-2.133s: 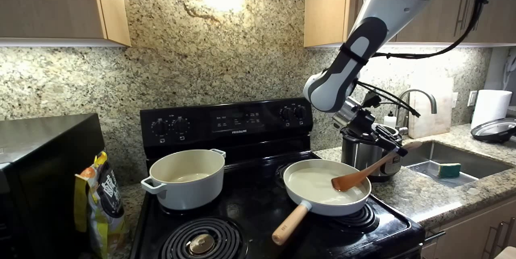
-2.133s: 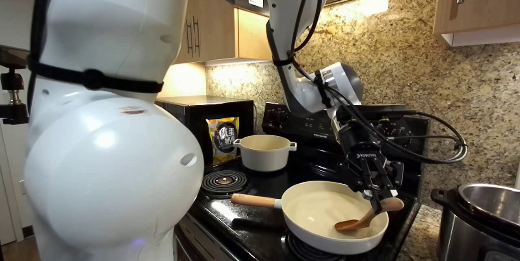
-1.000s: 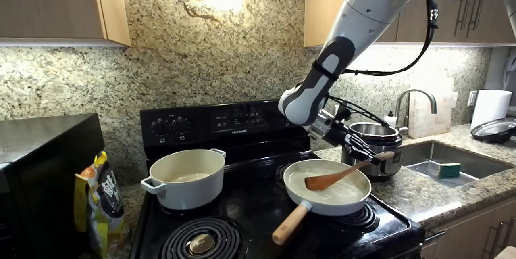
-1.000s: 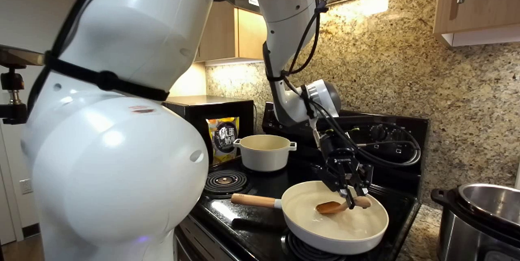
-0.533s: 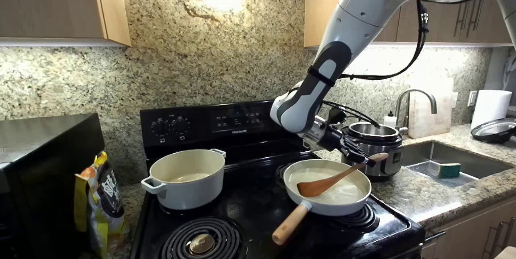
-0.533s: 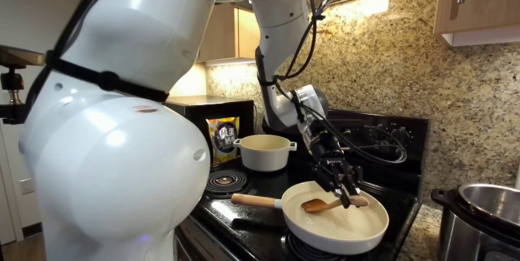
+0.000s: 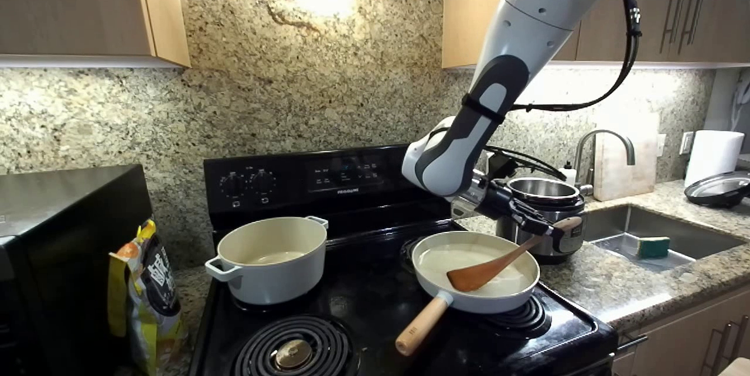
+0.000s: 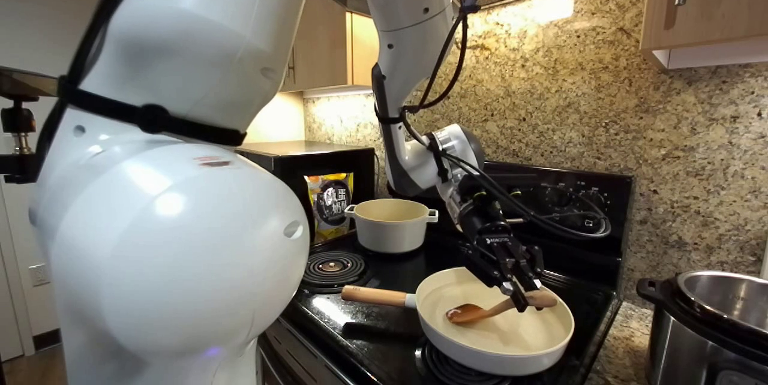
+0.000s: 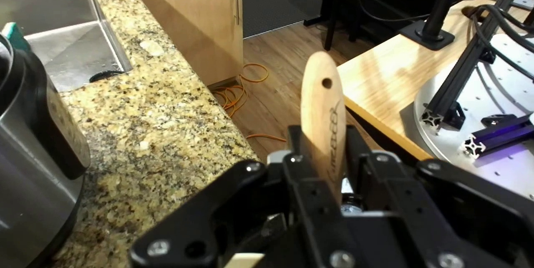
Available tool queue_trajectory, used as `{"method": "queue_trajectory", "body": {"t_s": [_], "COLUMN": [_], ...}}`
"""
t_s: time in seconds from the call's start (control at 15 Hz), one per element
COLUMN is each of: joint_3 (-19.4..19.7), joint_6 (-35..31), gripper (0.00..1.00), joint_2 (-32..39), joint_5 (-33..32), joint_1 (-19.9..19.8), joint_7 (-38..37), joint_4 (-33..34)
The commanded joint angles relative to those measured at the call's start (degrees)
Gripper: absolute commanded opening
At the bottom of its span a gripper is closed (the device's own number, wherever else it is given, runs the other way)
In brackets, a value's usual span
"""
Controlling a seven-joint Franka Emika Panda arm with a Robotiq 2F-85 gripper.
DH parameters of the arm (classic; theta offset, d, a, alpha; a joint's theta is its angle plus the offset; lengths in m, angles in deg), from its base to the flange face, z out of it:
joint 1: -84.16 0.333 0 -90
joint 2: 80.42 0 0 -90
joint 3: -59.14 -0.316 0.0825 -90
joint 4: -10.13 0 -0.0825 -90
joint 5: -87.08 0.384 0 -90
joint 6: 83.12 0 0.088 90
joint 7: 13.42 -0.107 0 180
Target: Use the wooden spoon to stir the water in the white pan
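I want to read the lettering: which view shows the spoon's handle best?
The wrist view: the handle is largest there, lettering visible though hard to read. Both exterior views show more of it but no lettering, the hand covering some.

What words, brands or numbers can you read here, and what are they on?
"FRIGIDAIRE": stove's back panel.
"ROBOTIQ": gripper.
"蛋": bag; its other characters are unclear.
Wooden spoon: sideways lettering, too unclear to quote.
Too small: marks on the pan handle, labels on the panel and the steel cooker.
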Motion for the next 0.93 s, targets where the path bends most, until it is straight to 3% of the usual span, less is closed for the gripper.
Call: {"method": "queue_trajectory", "body": {"t_s": [0.0,0.47,0.87], "joint_3": [0.17,1.79,3.72], "joint_6": [-0.85,-0.91,-0.53], "gripper": [0.07,0.07,0.07], "joint_2": [-4.66,-6.26,-4.72], "joint_5": [-1.76,-1.04,1.14], "joint_1": [-0.96,-2.5,-4.78], "joint_7": [1.35,1.71,1.24], "joint_4": [-5.02,-6.52,-3.95]}}
